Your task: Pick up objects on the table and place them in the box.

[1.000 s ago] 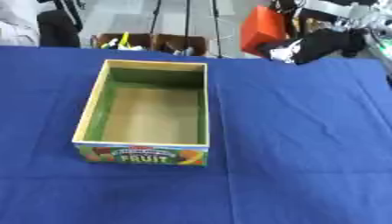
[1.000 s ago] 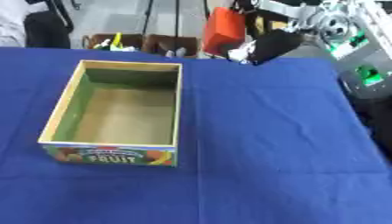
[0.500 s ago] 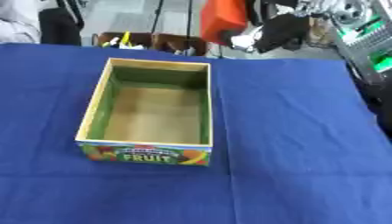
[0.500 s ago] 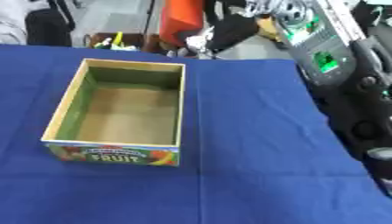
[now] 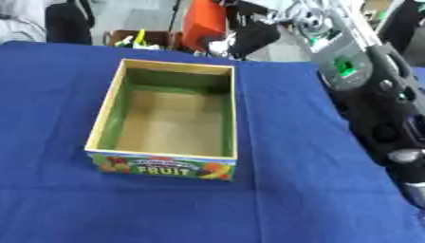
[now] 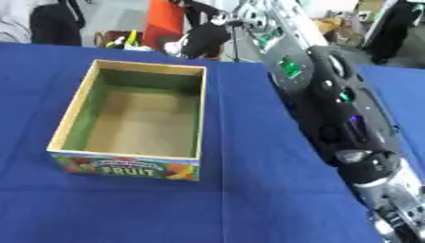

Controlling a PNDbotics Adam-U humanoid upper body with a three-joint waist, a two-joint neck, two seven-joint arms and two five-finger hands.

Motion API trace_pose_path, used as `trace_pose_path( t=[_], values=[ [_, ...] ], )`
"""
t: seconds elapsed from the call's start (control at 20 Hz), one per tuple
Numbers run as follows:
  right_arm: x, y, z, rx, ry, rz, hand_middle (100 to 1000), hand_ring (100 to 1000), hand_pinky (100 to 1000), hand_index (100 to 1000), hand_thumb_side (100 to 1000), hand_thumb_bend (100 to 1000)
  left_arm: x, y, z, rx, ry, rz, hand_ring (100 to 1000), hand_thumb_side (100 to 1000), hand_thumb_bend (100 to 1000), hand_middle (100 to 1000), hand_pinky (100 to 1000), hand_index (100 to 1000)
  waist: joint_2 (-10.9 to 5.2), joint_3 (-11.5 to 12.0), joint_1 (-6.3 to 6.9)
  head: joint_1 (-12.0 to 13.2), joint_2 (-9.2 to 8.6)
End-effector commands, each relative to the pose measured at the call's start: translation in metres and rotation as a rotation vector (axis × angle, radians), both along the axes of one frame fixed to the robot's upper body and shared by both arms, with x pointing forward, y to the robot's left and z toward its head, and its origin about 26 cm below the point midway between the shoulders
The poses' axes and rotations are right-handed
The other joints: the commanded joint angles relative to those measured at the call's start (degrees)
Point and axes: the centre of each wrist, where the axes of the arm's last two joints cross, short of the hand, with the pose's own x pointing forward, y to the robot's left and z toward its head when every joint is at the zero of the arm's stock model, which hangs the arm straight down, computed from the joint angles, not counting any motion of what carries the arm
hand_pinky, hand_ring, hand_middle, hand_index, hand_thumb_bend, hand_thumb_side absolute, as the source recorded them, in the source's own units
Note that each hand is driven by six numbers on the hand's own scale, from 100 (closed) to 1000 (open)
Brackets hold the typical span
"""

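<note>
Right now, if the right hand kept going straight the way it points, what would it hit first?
Probably nothing close by: the right hand already holds the orange object, is beyond the box and points far and leftward. Depth is unclear, so it might miss it.

- Right arm point(image 6: 332, 104): enters from the lower right corner and extends diagonally up and to the left, toward the far edge of the worktop.
- Arm build: black casing with silver joints; a small green lit panel point(image 6: 287, 65) shows on the upper segment, and a silver joint point(image 6: 365, 166) lies nearer the camera.
- Right hand point(image 6: 202, 42): black, at the far end of the arm, held above the far edge, pointing down and to the left.
- Finger state of the right hand: too blurred to determine.
- Left arm and left hand: neither appears in either eye view.
</note>
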Motion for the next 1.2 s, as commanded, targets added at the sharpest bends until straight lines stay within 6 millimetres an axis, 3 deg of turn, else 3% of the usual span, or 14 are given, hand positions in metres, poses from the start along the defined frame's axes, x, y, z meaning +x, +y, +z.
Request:
trace_pose_path(
  t=[0.05, 0.1, 0.4, 0.9, 1.2],
  values=[
    [0.006, 0.006, 0.005, -0.044, -0.039, -0.06, 348, 603, 405, 432, 497, 100, -0.002, -0.001, 0.009, 0.012, -0.035, -0.014, 650, 928, 100, 603, 460, 632, -1.12, 0.2, 0.26, -1.3, -0.84],
    [0.009, 0.008, 0.001, -0.071, -0.032, -0.077, 354, 602, 403, 432, 461, 100, -0.002, -0.001, 0.009, 0.012, -0.035, -0.015, 650, 929, 100, 603, 460, 632, -1.1, 0.2, 0.25, -1.6, -0.9],
    [0.02, 0.021, -0.013, -0.237, 0.053, -0.147, 371, 596, 388, 435, 455, 100, -0.002, -0.003, 0.01, 0.008, -0.039, -0.021, 650, 928, 100, 602, 460, 631, -0.94, 0.7, 0.29, -3.0, -2.18],
    [0.028, 0.038, -0.034, -0.235, 0.065, -0.183, 372, 599, 388, 436, 451, 100, -0.002, -0.004, 0.01, 0.005, -0.036, -0.025, 650, 927, 100, 602, 460, 630, -0.86, 0.8, 0.22, -3.4, -3.62],
    [0.031, 0.047, -0.042, -0.244, 0.079, -0.165, 373, 599, 386, 436, 449, 100, -0.002, -0.003, 0.01, 0.005, -0.034, -0.025, 651, 927, 100, 602, 461, 630, -1.01, 0.8, 0.1, -3.3, -3.4]
  ],
)
